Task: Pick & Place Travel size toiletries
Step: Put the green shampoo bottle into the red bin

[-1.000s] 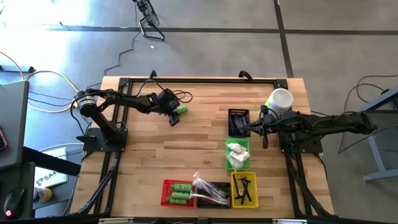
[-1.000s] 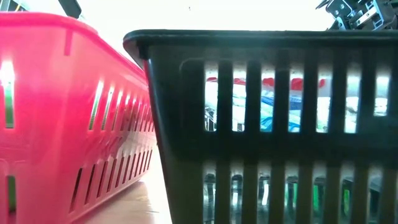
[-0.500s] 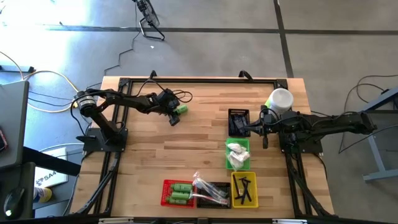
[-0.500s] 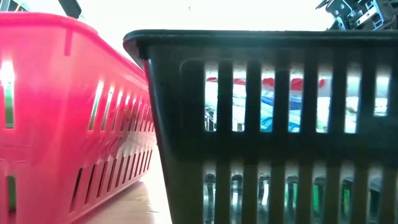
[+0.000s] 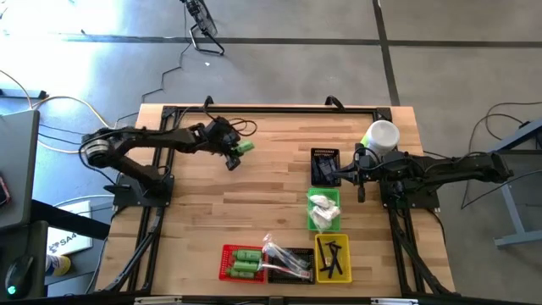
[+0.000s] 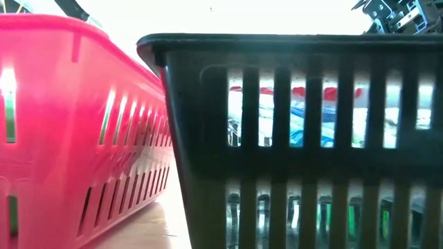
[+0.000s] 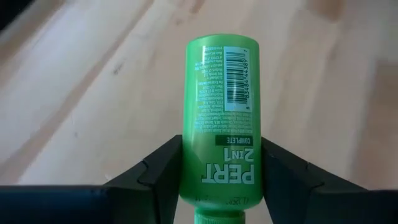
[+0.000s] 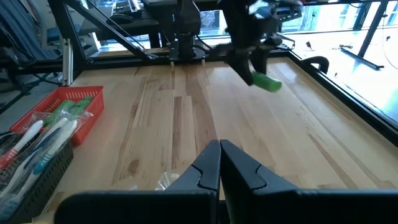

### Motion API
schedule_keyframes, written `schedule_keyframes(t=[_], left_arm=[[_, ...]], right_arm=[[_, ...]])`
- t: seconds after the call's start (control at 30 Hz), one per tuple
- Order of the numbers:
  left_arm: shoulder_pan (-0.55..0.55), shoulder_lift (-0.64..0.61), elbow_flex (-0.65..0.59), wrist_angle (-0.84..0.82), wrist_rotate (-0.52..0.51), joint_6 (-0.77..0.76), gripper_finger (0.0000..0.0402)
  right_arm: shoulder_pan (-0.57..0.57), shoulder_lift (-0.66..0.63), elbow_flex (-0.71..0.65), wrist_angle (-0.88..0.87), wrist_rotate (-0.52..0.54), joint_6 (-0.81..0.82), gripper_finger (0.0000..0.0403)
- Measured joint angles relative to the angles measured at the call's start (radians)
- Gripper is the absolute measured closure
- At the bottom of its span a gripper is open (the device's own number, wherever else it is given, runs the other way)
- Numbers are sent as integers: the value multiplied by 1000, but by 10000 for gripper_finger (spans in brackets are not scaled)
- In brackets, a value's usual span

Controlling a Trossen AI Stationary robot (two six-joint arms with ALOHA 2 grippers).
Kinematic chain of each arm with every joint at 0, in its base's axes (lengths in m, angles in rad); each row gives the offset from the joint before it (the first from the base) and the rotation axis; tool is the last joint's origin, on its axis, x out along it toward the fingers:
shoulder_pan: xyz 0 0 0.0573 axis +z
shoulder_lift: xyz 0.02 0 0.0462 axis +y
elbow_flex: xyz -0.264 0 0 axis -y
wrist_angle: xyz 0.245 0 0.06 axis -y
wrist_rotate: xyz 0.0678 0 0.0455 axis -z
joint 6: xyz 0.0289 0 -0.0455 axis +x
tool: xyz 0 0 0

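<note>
Since the earlier frame, your left arm is stretching out flatter across the desk (image 5: 254, 182), its elbow dropping lower, and the left end effector (image 5: 230, 152) is lifting the green bottle (image 5: 245, 147) slightly. You are reading the bottle's label in the left wrist view: white letters "PERT 2in1" and "COMPLETE" on a dark strip, with a white barcode patch and fine print further along. The bottle (image 7: 222, 112) is bright green, smooth and rounded, lying lengthwise between the two dark fingers (image 7: 155, 177), which are pressing on its sides near the cap end. So the left end effector is holding that bottle, above the wood in the far-left part of the desk.

Moving right along the near edge, you are seeing a red basket (image 5: 224, 269) holding more green bottles (image 5: 246, 261), then a black basket (image 5: 298, 254) with clear-wrapped toothbrushes (image 5: 284, 258), then a yellow basket (image 5: 319, 273) with thin black combs (image 5: 332, 258). Above that, a green basket (image 5: 312, 225) is holding white packets (image 5: 322, 207), and another black basket (image 5: 324, 154) is sitting just beyond it.

Your right arm is reaching in from the right side, its right end effector (image 5: 345, 176) held raised beside that upper black basket with its fingers pressed fully together, gripping nothing. A white round cup (image 5: 382, 135) is standing near the arm.
</note>
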Motion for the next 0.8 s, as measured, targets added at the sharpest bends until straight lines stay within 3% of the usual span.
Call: schedule_keyframes(t=[0.3, 0.5, 0.8], left_arm=[[-149, -211, 0, -211, 40, -92, 226], [-343, -285, 1, -228, 38, -211, 226], [-692, -292, 1, -222, -10, -472, 226]], right_arm=[[0, 0, 0, 0, 1, 2, 401], [0, 0, 0, 16, 1, 17, 401], [0, 0, 0, 32, 1, 33, 401]])
